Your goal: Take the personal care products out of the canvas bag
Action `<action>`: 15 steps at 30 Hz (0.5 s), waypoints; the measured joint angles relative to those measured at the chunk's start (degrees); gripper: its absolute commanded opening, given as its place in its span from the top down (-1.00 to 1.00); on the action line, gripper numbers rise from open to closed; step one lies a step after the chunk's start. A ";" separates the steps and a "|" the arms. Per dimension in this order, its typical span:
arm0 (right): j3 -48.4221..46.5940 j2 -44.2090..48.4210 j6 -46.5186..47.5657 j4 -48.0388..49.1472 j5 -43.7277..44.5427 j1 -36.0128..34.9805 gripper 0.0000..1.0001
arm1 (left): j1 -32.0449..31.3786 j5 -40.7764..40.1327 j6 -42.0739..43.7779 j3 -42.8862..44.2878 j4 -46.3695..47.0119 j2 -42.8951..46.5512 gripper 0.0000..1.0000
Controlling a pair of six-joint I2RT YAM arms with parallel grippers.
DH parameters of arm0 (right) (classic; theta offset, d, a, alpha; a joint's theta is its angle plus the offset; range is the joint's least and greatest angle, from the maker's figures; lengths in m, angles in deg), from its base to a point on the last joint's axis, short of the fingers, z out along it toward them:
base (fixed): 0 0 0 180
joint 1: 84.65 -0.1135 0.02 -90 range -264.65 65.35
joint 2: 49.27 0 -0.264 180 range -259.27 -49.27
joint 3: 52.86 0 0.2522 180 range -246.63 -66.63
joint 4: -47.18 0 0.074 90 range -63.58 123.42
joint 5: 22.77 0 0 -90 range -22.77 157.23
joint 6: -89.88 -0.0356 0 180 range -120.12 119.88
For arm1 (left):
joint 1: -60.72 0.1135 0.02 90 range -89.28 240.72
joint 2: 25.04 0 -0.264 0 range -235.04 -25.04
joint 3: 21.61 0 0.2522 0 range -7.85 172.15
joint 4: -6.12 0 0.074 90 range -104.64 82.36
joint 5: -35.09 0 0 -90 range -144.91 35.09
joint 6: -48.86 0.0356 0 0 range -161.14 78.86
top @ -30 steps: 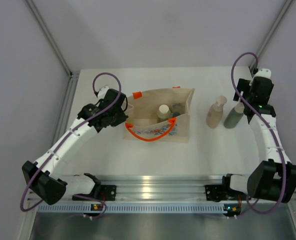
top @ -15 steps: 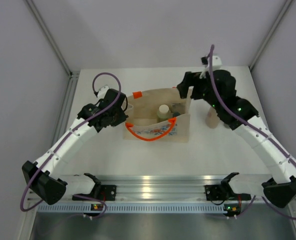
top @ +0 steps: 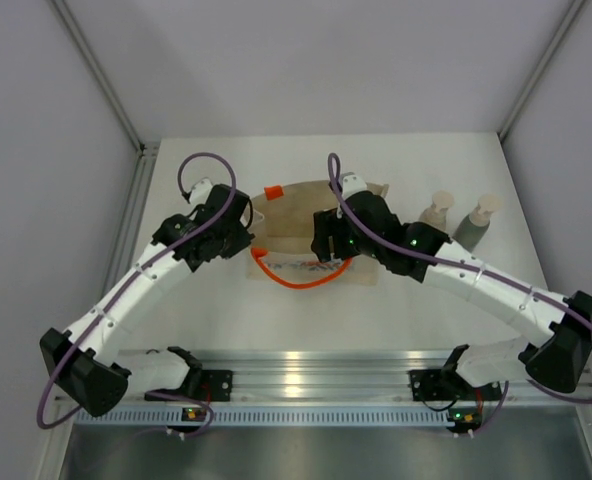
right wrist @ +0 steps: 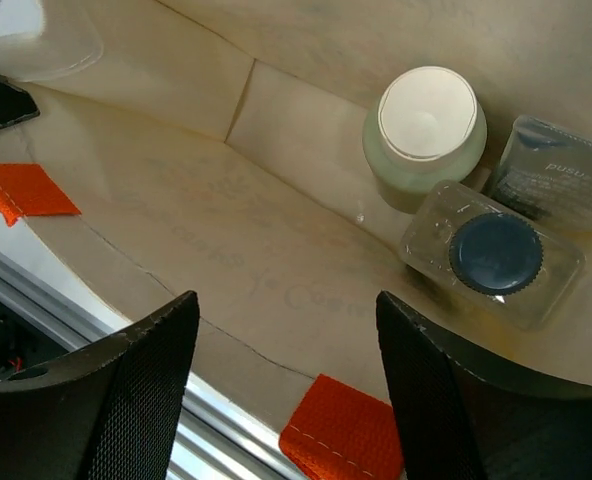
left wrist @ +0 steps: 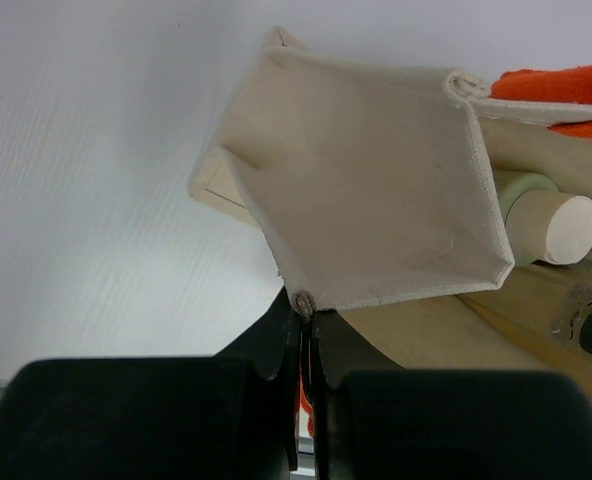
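Note:
The canvas bag (top: 294,203) lies in the middle of the table, mouth open. My left gripper (top: 243,232) is shut on its left rim corner, as the left wrist view (left wrist: 304,308) shows against the beige bag (left wrist: 376,190). My right gripper (top: 326,243) hovers open and empty over the bag's mouth (right wrist: 286,370). Inside the bag (right wrist: 176,190) stand a sage bottle with a pale cap (right wrist: 426,125), a clear square jar with a dark lid (right wrist: 496,255) and a flat silvery tube (right wrist: 561,178). A tan bottle (top: 434,212) and a grey-green bottle (top: 473,222) stand on the table to the bag's right.
The bag's orange handle (top: 298,279) loops out over the table at its near side, and an orange tab (top: 271,191) sticks out at its far left. Grey walls close in the table on the left, back and right. A metal rail (top: 306,370) runs along the near edge.
My right arm has swung left from the grey-green bottle at the far right to above the bag's mouth. My left gripper has kept its hold on the bag's rim, shifting slightly.

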 measured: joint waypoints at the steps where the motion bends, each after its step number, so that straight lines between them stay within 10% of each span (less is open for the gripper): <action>1: 0.17 0.00 0.00 0.02 0.13 0.00 -0.38 | 0.02 -0.02 -0.96 -0.85 0.07 0.63 1.00; 15: -0.57 -3.87 2.95 -0.17 3.13 0.00 -0.44 | 0.02 -0.11 -9.99 -9.35 2.71 7.48 1.00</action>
